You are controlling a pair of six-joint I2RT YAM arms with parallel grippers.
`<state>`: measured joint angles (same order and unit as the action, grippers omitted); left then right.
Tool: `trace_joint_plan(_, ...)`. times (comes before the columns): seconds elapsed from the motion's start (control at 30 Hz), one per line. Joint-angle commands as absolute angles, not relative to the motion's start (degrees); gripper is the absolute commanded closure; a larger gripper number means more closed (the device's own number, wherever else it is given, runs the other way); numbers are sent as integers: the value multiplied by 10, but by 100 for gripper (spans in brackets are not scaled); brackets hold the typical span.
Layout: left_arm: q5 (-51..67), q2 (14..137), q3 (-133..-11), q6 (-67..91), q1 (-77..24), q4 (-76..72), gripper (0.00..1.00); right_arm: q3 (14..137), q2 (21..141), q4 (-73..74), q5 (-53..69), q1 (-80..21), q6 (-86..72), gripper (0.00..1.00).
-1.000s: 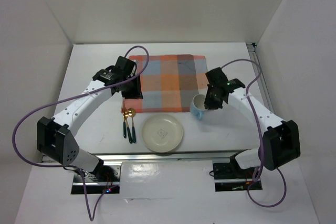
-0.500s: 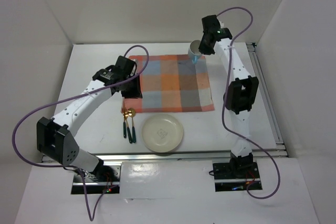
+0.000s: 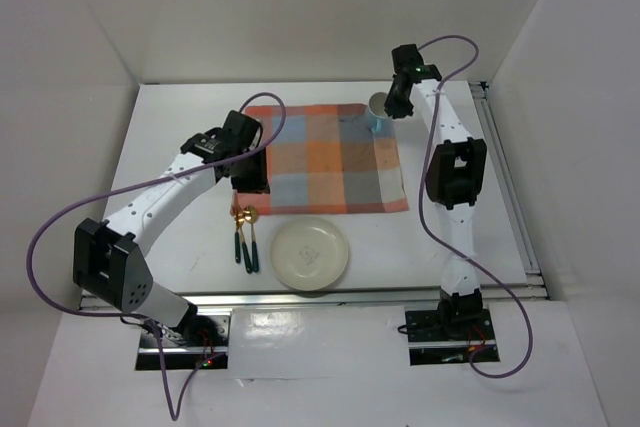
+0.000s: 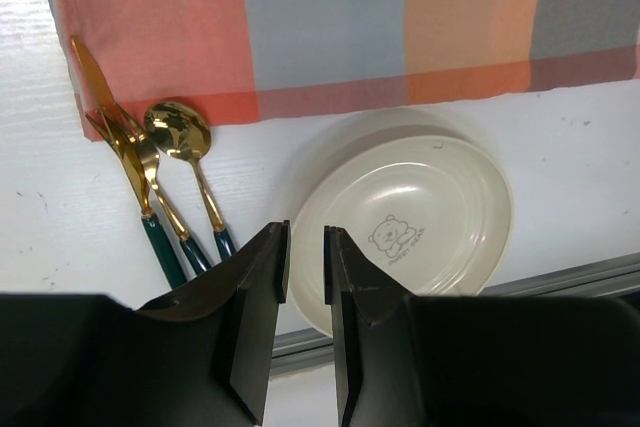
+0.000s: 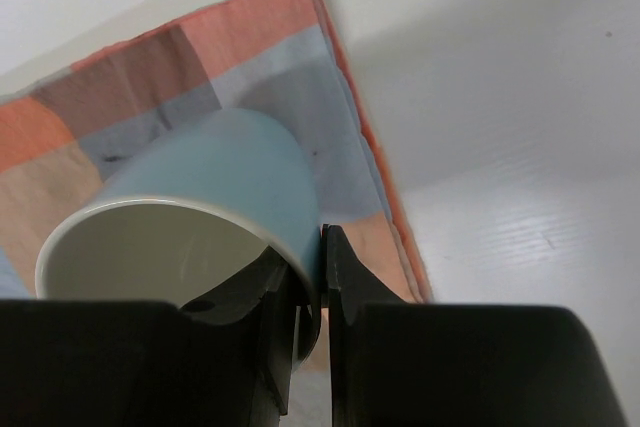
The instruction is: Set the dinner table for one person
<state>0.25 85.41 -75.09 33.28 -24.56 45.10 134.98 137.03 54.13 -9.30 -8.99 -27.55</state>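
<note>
White counter [image 3: 180, 137] lies before both arm bases, under the checked cloth [image 3: 320, 152] and plate [image 3: 311, 253]. Left tool [image 4: 305, 247] hangs slightly parted, empty. Right tool [image 5: 312, 247] pinches one wall of the blue cup [image 5: 215, 172] at the cloth's far-right corner, so it could pivot, slip, or topple on landing.

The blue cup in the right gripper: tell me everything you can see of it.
The blue cup is pale blue outside and cream-white inside, and looks like smooth glazed ceramic. A handle shows. It is tilted, with its open mouth turned toward the wrist camera. The right gripper pinches its wall at the rim, one finger inside and one outside. The cup sits at the far right corner of the checked cloth. I cannot tell whether its base touches the cloth.
</note>
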Motion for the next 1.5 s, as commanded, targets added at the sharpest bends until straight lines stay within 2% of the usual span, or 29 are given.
trace_joint_plan(0.0,3,863,-740,332,-248,457,63,1368,1386,482,-79,-95,-279,100)
trace_joint_plan(0.2,8,863,-728,332,-248,457,63,1374,1413,469,-59,-95,-279,100)
trace_joint_plan(0.23,8,863,-728,332,-248,457,63,1374,1413,469,-59,-95,-279,96)
trace_joint_plan(0.27,14,863,-728,332,-248,457,61,1374,1408,464,-59,-95,-279,75)
trace_joint_plan(0.3,14,863,-728,327,-253,452,61,1374,1403,464,-59,-95,-279,59)
trace_joint_plan(0.33,14,863,-728,327,-253,452,49,1361,1387,454,-59,-95,-279,44)
trace_joint_plan(0.37,14,863,-728,327,-253,452,45,1361,1378,447,-59,-95,-279,33)
trace_joint_plan(0.4,14,863,-728,327,-258,452,37,1361,1371,446,-53,-95,-279,23)
trace_joint_plan(0.47,14,863,-722,327,-258,452,25,1361,1347,440,-40,-95,-279,15)
trace_joint_plan(0.5,14,857,-722,327,-258,452,25,1361,1338,440,-34,-95,-279,8)
trace_joint_plan(0.57,9,857,-716,327,-264,452,25,1361,1310,435,-22,-95,-272,2)
trace_joint_plan(0.7,-17,845,-722,333,-264,459,27,1326,1230,446,-22,-95,-272,0)
trace_joint_plan(0.8,-72,839,-727,352,-264,482,28,1178,1101,391,-9,-107,-272,6)
trace_joint_plan(0.83,-92,839,-733,352,-264,489,28,1069,1060,366,-9,-118,-272,7)
trace_joint_plan(0.87,-123,839,-733,360,-256,503,28,1017,983,333,-1,-123,-272,12)
trace_joint_plan(1.0,-162,834,-764,368,-236,529,29,785,826,312,41,-158,-279,20)
trace_joint_plan(1.1,-168,827,-776,381,-222,534,29,605,736,287,123,-206,-288,22)
trace_joint_plan(1.27,-143,787,-776,392,-214,507,30,421,680,220,162,-302,-383,20)
trace_joint_plan(1.37,-117,774,-763,381,-214,481,29,382,686,175,168,-331,-416,20)
trace_joint_plan(1.47,-104,774,-758,381,-214,481,29,381,733,150,159,-359,-421,16)
